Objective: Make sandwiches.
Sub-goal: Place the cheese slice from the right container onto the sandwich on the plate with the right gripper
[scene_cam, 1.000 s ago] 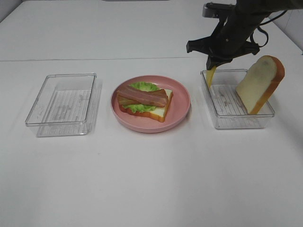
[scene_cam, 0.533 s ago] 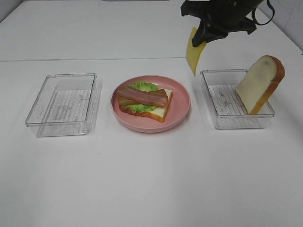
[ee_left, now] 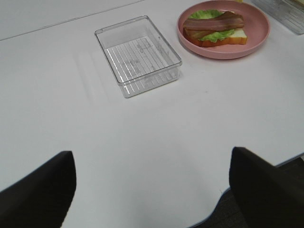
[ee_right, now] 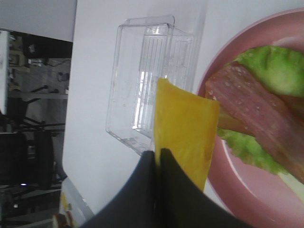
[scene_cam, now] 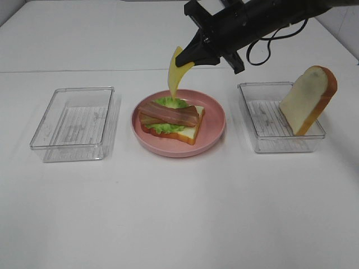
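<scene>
A: Sandwich [scene_cam: 170,121] first: where is it sitting?
B: On the round pink plate [scene_cam: 216,120], mid-worktop [scene_cam: 179,213]. It's open-faced: one bread slice at the bottom, ruffled lettuce [scene_cam: 171,102], then bacon strips [scene_cam: 168,114] crossed on top.
A: And the cheese?
B: The cheese slice [scene_cam: 176,75] hangs in the air above the far side of the plate, not touching the bacon. The right gripper [scene_cam: 193,58] has its jaws pinched together on the slice's upper edge; the right wrist view shows the yellow sheet [ee_right: 185,133] drooping from the closed tips.
A: The second bread slice?
B: That bread slice [scene_cam: 308,99] leans upright in the clear tray [scene_cam: 263,143] on the right of the plate. Another clear tray [scene_cam: 76,120] sits on the left.
A: The left gripper?
B: Its fingers [ee_left: 38,190] stand wide apart over bare worktop near the front edge, holding nothing.
</scene>
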